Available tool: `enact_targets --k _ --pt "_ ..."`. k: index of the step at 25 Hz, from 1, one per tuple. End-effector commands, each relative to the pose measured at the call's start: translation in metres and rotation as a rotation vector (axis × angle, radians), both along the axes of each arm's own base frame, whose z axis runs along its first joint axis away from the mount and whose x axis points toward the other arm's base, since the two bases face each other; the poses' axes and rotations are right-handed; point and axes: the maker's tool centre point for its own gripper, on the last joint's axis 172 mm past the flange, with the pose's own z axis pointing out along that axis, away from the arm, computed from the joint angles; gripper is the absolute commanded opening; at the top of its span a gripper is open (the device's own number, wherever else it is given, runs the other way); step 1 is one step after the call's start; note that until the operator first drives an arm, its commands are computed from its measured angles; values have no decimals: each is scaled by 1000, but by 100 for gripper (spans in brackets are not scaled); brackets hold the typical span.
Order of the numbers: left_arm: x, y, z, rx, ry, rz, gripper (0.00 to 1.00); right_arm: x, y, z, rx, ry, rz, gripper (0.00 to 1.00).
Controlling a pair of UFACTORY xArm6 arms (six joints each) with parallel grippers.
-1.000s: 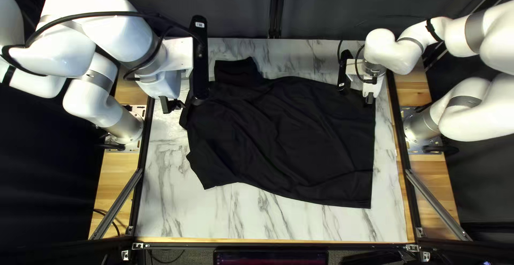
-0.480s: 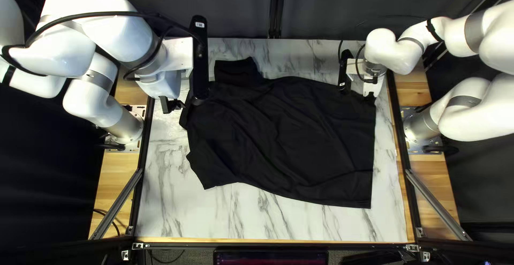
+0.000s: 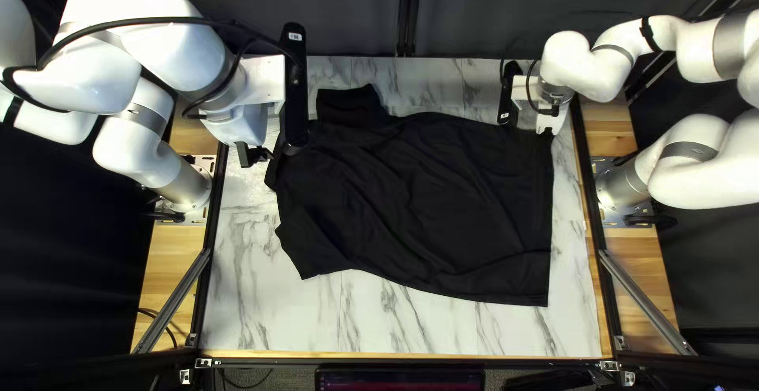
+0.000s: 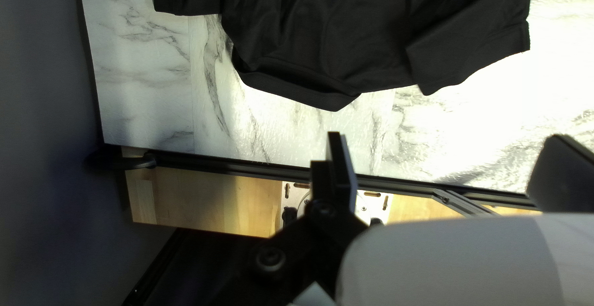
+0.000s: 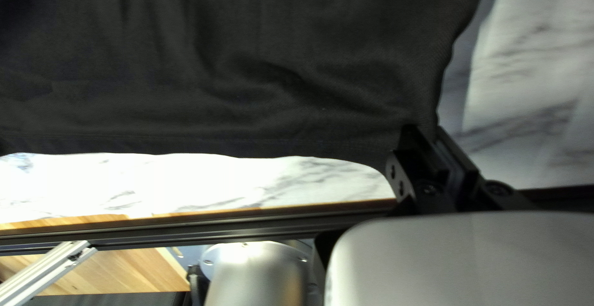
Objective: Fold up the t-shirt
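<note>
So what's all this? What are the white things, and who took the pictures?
The white things are my left arm and right arm, robot arms that bend like elbows. One view comes from a camera above the table, looking down at a slant. The other two come from cameras on my wrists, one on each. A black T-shirt lies spread out, a bit wrinkled. Each arm ends in an end effector, which pinches with two fingers. My right end effector is pinching a bottom corner of the shirt. My left end effector is open and holds nothing.
</note>
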Motion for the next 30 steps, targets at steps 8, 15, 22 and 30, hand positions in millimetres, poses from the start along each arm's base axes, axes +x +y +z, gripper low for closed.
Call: enact_targets --k 8,15,22,30 --pt "0 0 0 0 0 0 100 -11 -62 25 -39 22 -17 0" --pt "0 0 0 0 0 0 100 -3 -94 25 -50 27 -19 0" --pt "0 0 0 0 0 0 100 3 -110 36 -64 26 -27 46" --pt "0 0 0 0 0 0 100 9 -90 57 -99 2 -20 100"
